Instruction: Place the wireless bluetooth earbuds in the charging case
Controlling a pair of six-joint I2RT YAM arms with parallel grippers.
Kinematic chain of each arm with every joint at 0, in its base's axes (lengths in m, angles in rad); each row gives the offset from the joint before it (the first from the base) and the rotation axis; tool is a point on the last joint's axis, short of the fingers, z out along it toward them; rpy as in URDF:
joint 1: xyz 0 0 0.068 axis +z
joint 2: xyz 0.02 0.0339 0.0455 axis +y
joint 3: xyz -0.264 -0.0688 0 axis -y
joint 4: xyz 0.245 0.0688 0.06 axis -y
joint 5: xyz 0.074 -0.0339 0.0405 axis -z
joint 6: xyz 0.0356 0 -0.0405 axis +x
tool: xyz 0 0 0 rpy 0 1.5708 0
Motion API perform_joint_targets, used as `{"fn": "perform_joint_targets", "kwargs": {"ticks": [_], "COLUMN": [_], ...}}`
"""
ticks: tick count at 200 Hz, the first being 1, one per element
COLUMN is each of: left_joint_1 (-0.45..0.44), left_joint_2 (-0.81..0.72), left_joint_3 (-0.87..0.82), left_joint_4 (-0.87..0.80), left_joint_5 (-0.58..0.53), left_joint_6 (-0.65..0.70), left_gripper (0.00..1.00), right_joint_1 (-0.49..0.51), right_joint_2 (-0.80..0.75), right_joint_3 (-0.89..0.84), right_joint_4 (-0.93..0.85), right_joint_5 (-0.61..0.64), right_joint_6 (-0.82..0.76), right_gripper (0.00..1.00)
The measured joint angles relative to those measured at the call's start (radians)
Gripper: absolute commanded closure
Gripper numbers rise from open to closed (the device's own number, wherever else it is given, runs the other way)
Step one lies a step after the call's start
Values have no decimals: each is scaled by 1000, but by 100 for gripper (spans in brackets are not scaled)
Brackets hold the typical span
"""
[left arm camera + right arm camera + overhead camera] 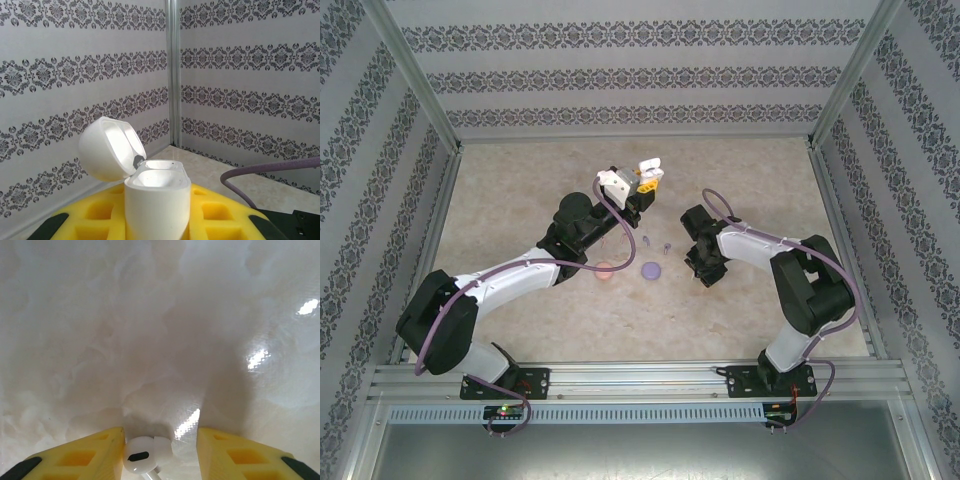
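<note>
Left hand: clenched on the white charging case, lid open, lifted up.
Right hand: released, fingers apart, low at the surface.
White earbud: lies between the right fingers.

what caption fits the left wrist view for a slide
left claw gripping a white charging case, lid hinged open, patterned walls behind

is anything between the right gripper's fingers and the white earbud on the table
Nothing visible. The white earbud lies on the table between the right gripper's open fingers, close to one, with bare table up to the other.
</note>
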Motion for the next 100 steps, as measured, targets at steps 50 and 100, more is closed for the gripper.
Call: {"fn": "perform_joint_targets", "kwargs": {"ticks": [50, 100], "left_joint_1": [1, 6], "left_joint_2": [5, 16], "left_joint_3": [0, 0], "left_joint_4": [6, 7], "left_joint_5": [3, 9], "left_joint_6": [0, -6], "left_gripper": [100, 100], "right_joint_1": [0, 0], "right_joint_2": [18, 24], "right_joint_3": [20, 28], "right_joint_4": [-31, -54], "right_joint_5": [0, 0], "right_joint_6": [-3, -18], "right_gripper": [64, 73]}}
